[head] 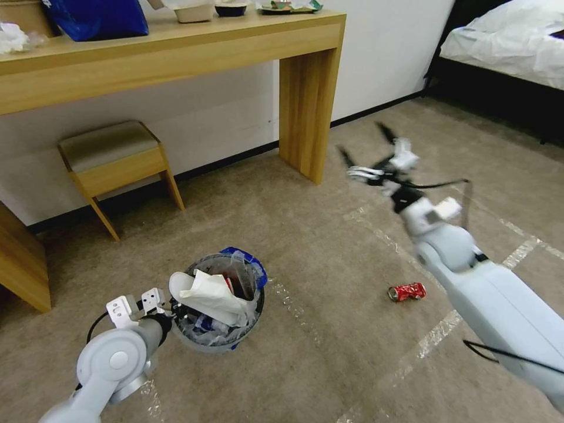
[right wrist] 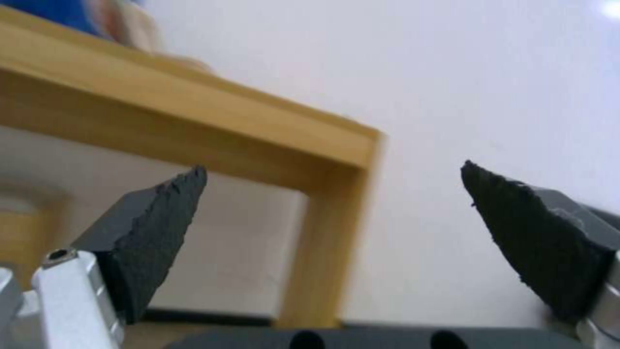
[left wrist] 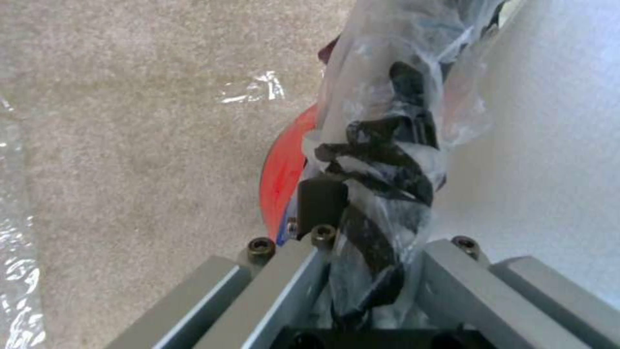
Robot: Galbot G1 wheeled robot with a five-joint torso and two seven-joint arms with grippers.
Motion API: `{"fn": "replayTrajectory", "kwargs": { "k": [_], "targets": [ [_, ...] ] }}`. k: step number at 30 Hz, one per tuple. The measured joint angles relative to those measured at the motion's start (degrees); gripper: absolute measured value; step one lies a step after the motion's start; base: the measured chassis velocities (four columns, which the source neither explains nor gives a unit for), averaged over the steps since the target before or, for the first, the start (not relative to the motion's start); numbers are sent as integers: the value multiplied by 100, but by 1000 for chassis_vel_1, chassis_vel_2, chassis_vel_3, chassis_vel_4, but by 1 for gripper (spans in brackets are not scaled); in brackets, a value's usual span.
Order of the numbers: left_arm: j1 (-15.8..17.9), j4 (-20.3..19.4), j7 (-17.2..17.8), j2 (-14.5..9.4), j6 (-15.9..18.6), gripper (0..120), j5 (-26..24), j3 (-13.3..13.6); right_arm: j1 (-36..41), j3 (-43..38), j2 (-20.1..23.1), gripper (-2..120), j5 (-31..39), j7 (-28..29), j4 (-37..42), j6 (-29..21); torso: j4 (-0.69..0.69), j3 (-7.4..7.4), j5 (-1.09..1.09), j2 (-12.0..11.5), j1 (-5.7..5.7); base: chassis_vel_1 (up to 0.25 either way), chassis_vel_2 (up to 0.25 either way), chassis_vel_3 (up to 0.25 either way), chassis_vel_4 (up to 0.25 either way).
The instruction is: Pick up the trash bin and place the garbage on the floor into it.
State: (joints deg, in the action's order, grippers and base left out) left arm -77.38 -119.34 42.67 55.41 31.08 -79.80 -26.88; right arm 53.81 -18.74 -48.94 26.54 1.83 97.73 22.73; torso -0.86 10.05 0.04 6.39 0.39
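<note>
1. The left gripper [head: 170, 308] pinches the rim of the bin [head: 220, 338], which is full of litter.
2. The right gripper [head: 364, 147] is spread, raised above the floor [head: 329, 264].
3. A can [head: 407, 291] lies on the floor.

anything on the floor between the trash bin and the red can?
Head view: nothing but bare beige carpet crossed by pale tape lines between the trash bin, gripped at its rim by the left gripper, and the red drink can.
</note>
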Motion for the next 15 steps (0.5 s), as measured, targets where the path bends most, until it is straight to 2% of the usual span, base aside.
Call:
{"fn": "replayTrajectory", "kwargs": {
  "k": [1,3,4,6,9,13,15],
  "targets": [
    [0,0,0,0,0,0,0,0,0,0,0,100,0,0,0,0,0,0,0,0,0,0,0,0,0],
    [90,48,-24,-21,-14,0,-3,69,654,-779,-136,100,-49,29,75,26,4,0,-3,0,0,0,0,0,0],
    [90,48,-24,-21,-14,0,-3,69,654,-779,-136,100,-49,29,75,26,4,0,-3,0,0,0,0,0,0],
    [156,88,-66,-23,-14,0,-3,122,1132,-1342,-254,100,-103,29,144,50,5,0,-4,0,0,0,0,0,0],
    [191,107,-83,-23,-14,0,-3,149,1327,-1546,-321,100,-150,23,181,66,4,0,-4,0,-1,0,0,0,0],
    [311,161,-122,-26,-2,0,-2,252,1998,-2109,-707,100,-374,-52,349,143,4,0,-4,0,-1,0,0,0,0],
    [329,171,-126,-28,3,0,-2,269,2080,-2154,-788,100,-428,-81,364,183,4,0,-5,0,0,0,0,0,0]
  ]
}}
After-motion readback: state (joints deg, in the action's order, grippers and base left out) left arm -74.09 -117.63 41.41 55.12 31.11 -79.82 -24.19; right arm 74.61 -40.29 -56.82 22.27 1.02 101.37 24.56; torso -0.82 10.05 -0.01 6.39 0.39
